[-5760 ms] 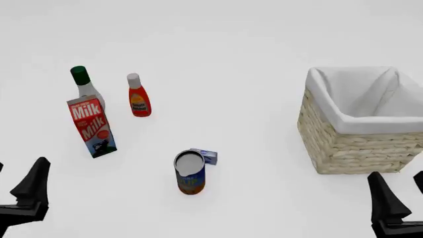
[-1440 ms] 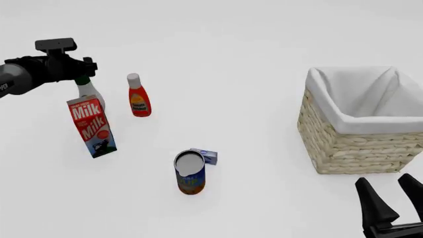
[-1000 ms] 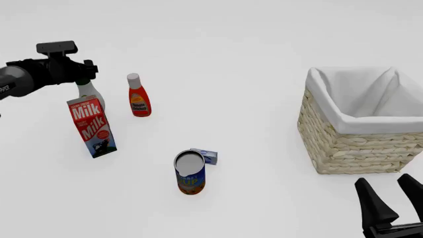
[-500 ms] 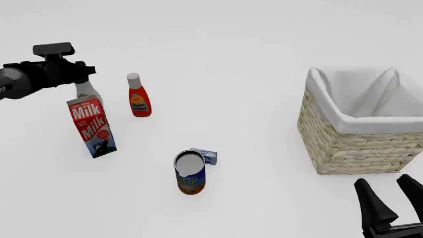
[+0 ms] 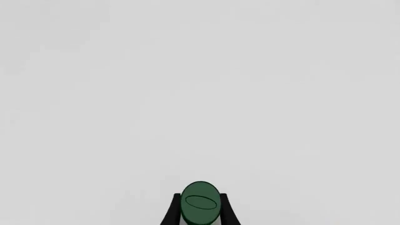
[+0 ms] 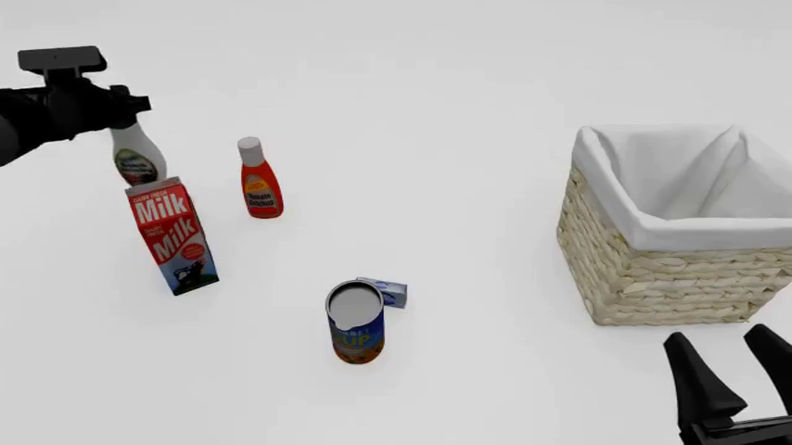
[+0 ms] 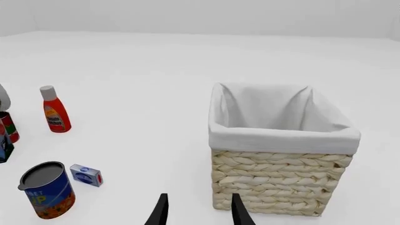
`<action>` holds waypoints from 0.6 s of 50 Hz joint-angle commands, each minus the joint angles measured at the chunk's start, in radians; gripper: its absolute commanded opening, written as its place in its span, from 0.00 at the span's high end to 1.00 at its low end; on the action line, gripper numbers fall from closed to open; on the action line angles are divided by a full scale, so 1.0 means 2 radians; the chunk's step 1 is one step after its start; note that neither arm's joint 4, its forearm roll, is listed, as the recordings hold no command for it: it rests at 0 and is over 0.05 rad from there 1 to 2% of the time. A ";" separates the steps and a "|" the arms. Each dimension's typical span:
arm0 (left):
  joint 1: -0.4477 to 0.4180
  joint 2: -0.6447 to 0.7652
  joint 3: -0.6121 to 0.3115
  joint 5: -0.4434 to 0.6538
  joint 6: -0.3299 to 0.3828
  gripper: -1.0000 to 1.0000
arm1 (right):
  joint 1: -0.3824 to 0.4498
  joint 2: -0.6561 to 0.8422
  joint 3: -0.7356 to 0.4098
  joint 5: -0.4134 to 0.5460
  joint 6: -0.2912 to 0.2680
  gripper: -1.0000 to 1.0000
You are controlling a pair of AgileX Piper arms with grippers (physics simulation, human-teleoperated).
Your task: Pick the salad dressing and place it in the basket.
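Note:
The salad dressing [image 6: 135,156], a white bottle with a green cap, hangs from my left gripper [image 6: 121,108], just behind and above the milk carton [image 6: 173,236]. The gripper is shut on its cap. In the left wrist view the green cap [image 5: 201,204] sits between the two dark fingers [image 5: 171,213]. The basket [image 6: 644,232], woven wicker with white lining, stands at the right and holds nothing; it also shows in the right wrist view [image 7: 281,136]. My right gripper [image 6: 733,366] is open and empty, low in front of the basket.
A red bottle with a white cap [image 6: 259,181] stands right of the milk carton. A tin can [image 6: 355,322] and a small blue box [image 6: 388,291] sit at the middle front. The right wrist view shows the red bottle [image 7: 55,115], can [image 7: 47,190] and box [image 7: 86,175].
My left gripper has risen and shifted left with the salad dressing, lifting the bottle up from behind the milk carton. The right arm has not moved.

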 commanded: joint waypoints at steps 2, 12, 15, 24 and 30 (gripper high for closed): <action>-0.009 -0.035 -0.044 0.043 0.017 1.00 | -0.001 -0.001 0.000 -0.002 0.000 0.00; -0.042 -0.074 -0.078 0.097 0.029 1.00 | 0.001 -0.004 0.000 -0.001 0.002 0.00; -0.052 -0.084 -0.080 0.108 0.033 1.00 | 0.001 -0.005 0.000 -0.001 0.002 0.00; -0.097 -0.122 -0.080 0.142 0.031 1.00 | 0.005 0.001 0.000 -0.008 0.003 0.00; -0.146 -0.154 -0.066 0.162 0.031 1.00 | 0.006 -0.003 0.000 -0.006 0.003 0.00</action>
